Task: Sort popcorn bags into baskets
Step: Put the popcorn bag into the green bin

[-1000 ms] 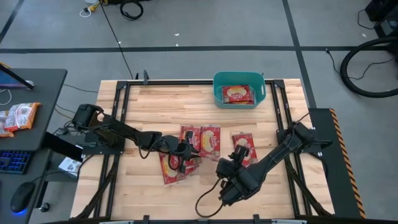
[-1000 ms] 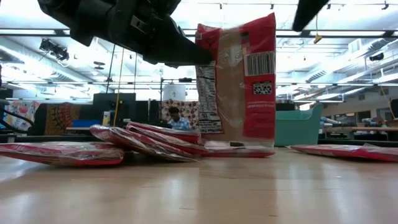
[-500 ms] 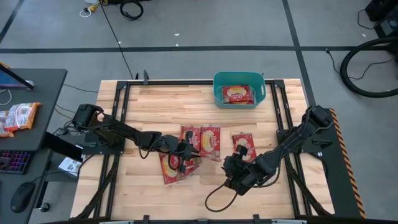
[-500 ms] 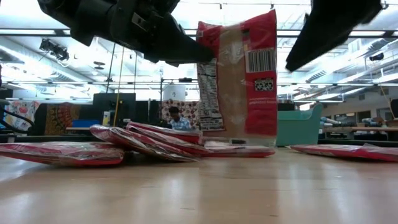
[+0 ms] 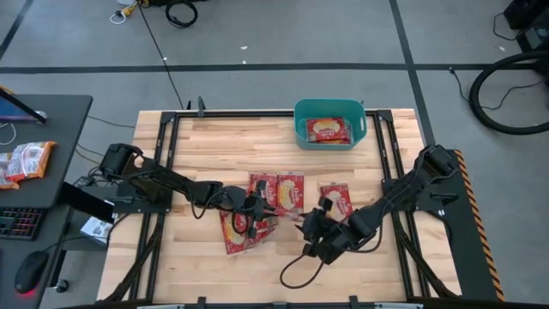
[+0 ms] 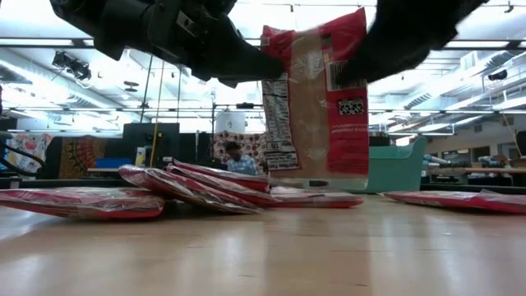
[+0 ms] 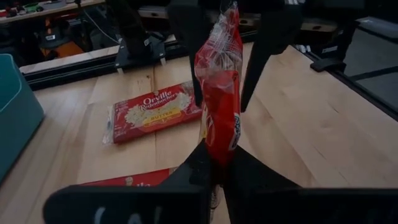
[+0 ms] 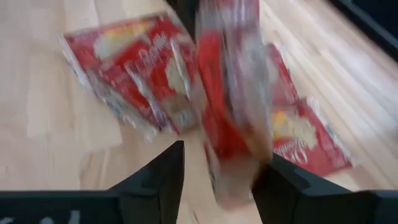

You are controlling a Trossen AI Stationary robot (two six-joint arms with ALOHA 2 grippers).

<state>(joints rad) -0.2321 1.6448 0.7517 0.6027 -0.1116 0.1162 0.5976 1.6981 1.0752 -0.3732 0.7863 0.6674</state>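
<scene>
A red popcorn bag [image 6: 316,99] hangs upright above the table's middle, barcode side toward the near edge, with my left gripper [image 7: 217,155] shut on it. My right gripper [image 8: 225,155] is open. Its fingers [image 7: 194,68] stand on either side of the bag's opposite edge, and I see no touch. In the high view the left gripper [image 5: 254,209] and the right gripper [image 5: 306,225] face each other. Several more bags [image 5: 290,193] lie flat around them. The teal basket [image 5: 360,129] at the far edge holds more than one bag [image 5: 328,130]. My left gripper pinches the bag's side edge [image 7: 219,146] between its two fingers, coming nearly level from the table's left. In the low view the hold is on the upper part of that edge [image 6: 275,70]. The bag hangs upright, and its lower end shows above the bags on the table.
Flat bags lie left of centre [image 5: 243,232] and right of centre [image 5: 336,199]. A cable loop [image 5: 296,275] hangs from the right arm near the front edge. A dark desk with orange-and-white packets [image 5: 26,161] stands left of the table. A person [image 6: 234,156] sits far behind.
My right gripper has come down from just right of the held bag toward it and has tipped its fingers forward, so they now stand astride the bag's free edge. The left gripper and the bag have stayed where they were.
</scene>
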